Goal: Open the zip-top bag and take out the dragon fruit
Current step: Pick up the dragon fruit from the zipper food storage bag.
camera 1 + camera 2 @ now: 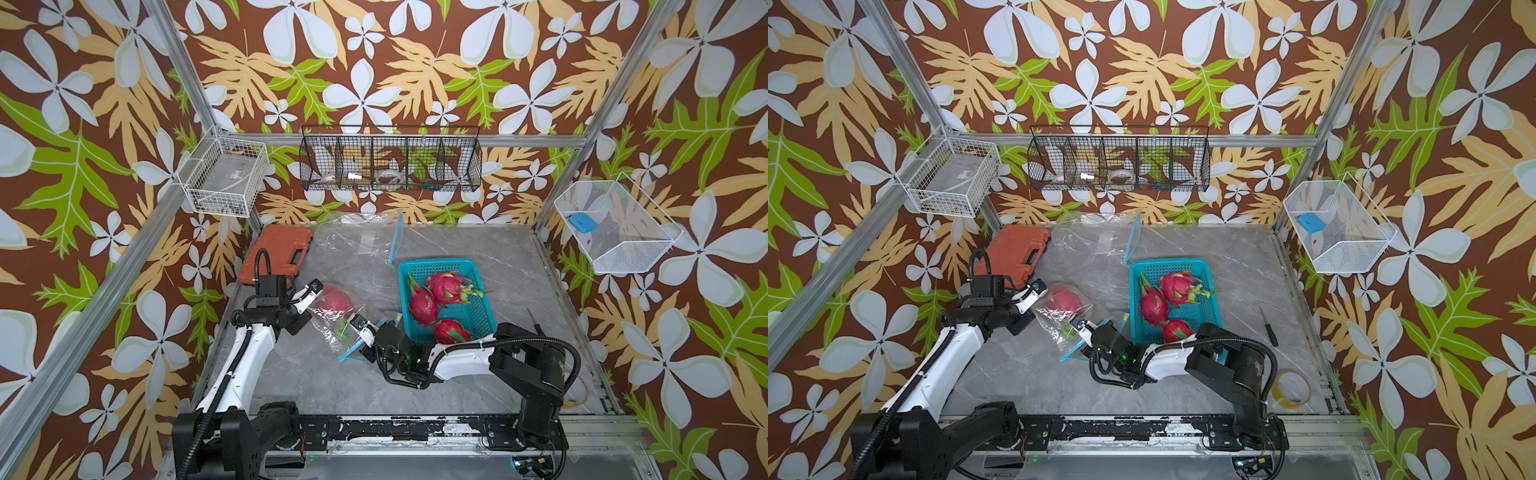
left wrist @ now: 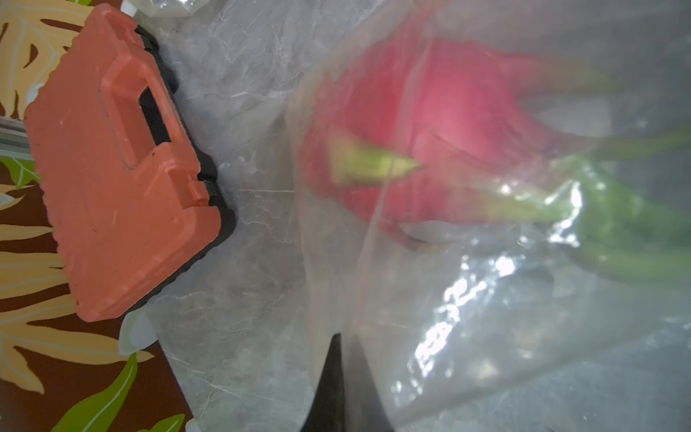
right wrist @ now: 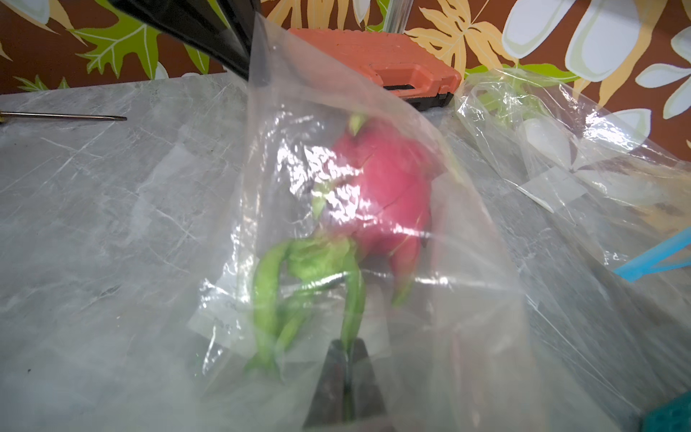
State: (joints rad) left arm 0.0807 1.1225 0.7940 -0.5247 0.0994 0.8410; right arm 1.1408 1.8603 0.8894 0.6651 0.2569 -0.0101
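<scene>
The bagged dragon fruit [image 1: 336,300] hangs above the counter [image 1: 436,386] between the two arms inside the zip-top bag [image 1: 338,328], its long axis running from the left gripper [image 1: 311,296], whose jaws pinch the film behind its round end, toward the right gripper [image 1: 360,330], whose closed jaws clamp the film at its green tips.

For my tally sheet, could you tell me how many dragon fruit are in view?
4: three dragon fruit in the blue basket, one inside the zip-top bag. None appears hidden.
</scene>
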